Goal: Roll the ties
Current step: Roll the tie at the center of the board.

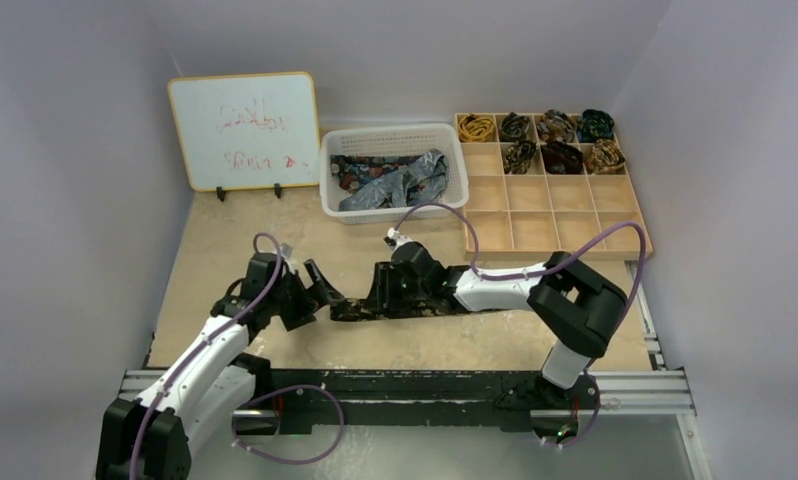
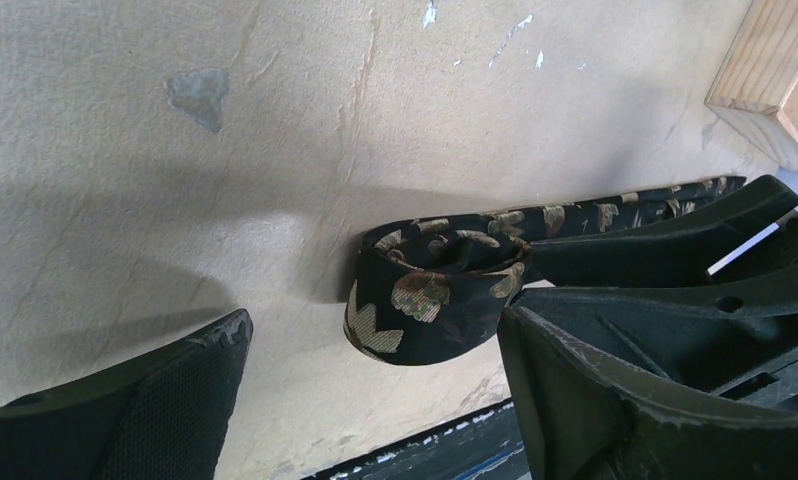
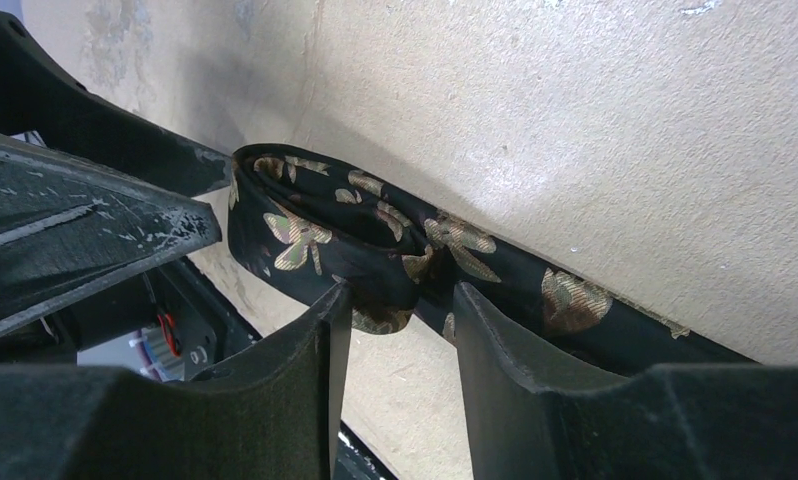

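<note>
Straddling the half-rolled tie [image 3: 305,225] on the table [image 1: 225,230], right gripper [image 3: 400,295] sits half closed; cannot tell if it pinches. Left gripper [image 2: 375,330] spread wide around the rolled end, holding nothing, one finger [image 2: 595,380] just beside it. Basket [image 1: 390,130] and wooden tray [image 1: 550,195] side by side behind.

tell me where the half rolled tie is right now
In the top view the tie lies at the near middle of the table, its coiled end by the right fingers, the open left fingers just beside it.
</note>
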You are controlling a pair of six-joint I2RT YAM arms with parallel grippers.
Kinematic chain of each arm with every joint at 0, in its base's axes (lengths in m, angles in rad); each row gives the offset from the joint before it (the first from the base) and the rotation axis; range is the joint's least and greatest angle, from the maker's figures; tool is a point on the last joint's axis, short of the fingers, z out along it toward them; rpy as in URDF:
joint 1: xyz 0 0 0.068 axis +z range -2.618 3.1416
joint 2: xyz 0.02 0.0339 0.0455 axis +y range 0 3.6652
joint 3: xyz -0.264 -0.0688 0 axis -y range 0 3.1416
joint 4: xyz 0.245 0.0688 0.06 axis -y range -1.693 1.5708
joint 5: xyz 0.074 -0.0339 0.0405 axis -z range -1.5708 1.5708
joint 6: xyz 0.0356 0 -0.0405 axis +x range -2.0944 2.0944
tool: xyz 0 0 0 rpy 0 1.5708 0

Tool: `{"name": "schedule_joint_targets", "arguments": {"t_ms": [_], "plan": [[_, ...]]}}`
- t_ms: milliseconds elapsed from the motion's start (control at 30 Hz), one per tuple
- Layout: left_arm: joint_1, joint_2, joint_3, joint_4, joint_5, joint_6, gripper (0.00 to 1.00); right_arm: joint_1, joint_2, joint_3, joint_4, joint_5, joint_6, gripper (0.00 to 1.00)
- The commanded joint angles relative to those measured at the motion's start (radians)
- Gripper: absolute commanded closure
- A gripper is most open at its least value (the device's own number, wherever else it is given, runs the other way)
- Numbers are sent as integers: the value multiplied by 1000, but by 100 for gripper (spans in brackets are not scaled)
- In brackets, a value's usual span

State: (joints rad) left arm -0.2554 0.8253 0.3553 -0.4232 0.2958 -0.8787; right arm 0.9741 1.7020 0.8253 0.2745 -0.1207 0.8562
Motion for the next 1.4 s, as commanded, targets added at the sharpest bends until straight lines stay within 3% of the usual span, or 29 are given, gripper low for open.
{"name": "schedule_joint_targets", "arguments": {"t_ms": [0,267,400,833,1367], "plan": [[7,4,-16,60,39,17,10,0,4,-1,-6,-16,21,57],[7,40,-22,94,53,32,16,-2,68,-3,-11,-4,42,68],[7,67,-30,166,152,73,21,-6,93,16,-24,-19,29,71],[7,113,-73,260,202,96,38,-13,129,-4,18,-68,62,72],[7,136,-69,294,183,187,35,-49,156,-39,83,-144,70,73]]}}
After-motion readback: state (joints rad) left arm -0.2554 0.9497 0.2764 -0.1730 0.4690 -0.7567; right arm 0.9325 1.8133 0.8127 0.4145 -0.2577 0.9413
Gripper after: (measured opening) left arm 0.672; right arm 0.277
